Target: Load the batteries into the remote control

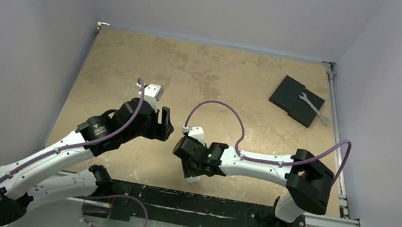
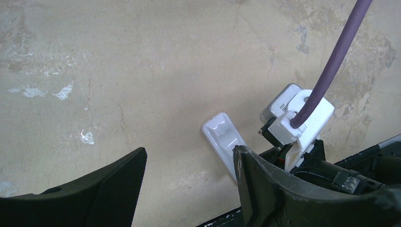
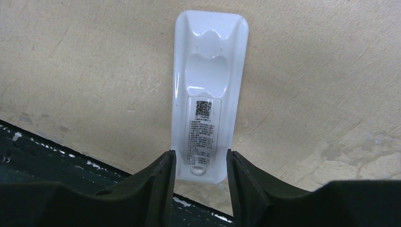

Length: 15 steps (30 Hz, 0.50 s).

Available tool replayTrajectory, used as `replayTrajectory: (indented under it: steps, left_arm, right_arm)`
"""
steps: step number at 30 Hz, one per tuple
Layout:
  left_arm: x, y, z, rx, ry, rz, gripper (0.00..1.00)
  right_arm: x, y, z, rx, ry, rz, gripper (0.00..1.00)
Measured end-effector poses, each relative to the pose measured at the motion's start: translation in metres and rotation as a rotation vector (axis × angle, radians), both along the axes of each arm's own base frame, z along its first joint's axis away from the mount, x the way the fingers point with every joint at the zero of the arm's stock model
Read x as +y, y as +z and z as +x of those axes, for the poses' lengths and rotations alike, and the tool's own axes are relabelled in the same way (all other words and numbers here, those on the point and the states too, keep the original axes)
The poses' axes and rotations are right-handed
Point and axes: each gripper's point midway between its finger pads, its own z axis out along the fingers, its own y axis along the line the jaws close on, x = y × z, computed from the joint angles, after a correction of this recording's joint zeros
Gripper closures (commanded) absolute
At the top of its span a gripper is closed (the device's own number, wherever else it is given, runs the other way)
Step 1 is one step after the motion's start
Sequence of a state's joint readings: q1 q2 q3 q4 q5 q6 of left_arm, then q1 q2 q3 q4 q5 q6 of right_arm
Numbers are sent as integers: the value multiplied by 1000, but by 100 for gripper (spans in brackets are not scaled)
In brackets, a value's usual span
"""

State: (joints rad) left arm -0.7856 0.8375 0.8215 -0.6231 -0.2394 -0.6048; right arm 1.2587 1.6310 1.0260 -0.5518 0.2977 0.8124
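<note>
As the remote control lay back-up on the tan, mottled table, its printed label and square code facing the ceiling, the right gripper straddled its near end, one dark finger along each long side. Whether those fingers pinched the white casing or only stood just beside it could not be told. The remote's long axis ran straight out from that gripper. Its labelled end sat between the fingers, close to the black rail at the table's near edge, and its scooped, rounded end pointed away from the rail, out across the table. From above, most of it was hidden under the right wrist. The left gripper hung near on the left side, spread wide with only bare tabletop between its two sides. A purple cable looped off the right wrist. Well apart, at the far right of the table, a black flat pad carried a silver wrench laid across it. Pale, plain walls closed the table in on three sides, and the surface showed blotches and scuffs.
</note>
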Motion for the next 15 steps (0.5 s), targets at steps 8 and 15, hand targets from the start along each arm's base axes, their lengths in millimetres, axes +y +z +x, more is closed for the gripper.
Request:
replayTrajectory:
  steps: [8,15]
  left_arm:
    - [0,0,0,0,0,0,32]
    - [0,0,0,0,0,0,32]
  right_arm:
    - [1,7,4,-18,-8,0,78]
    - [0,11,5,-26,-15,6,100]
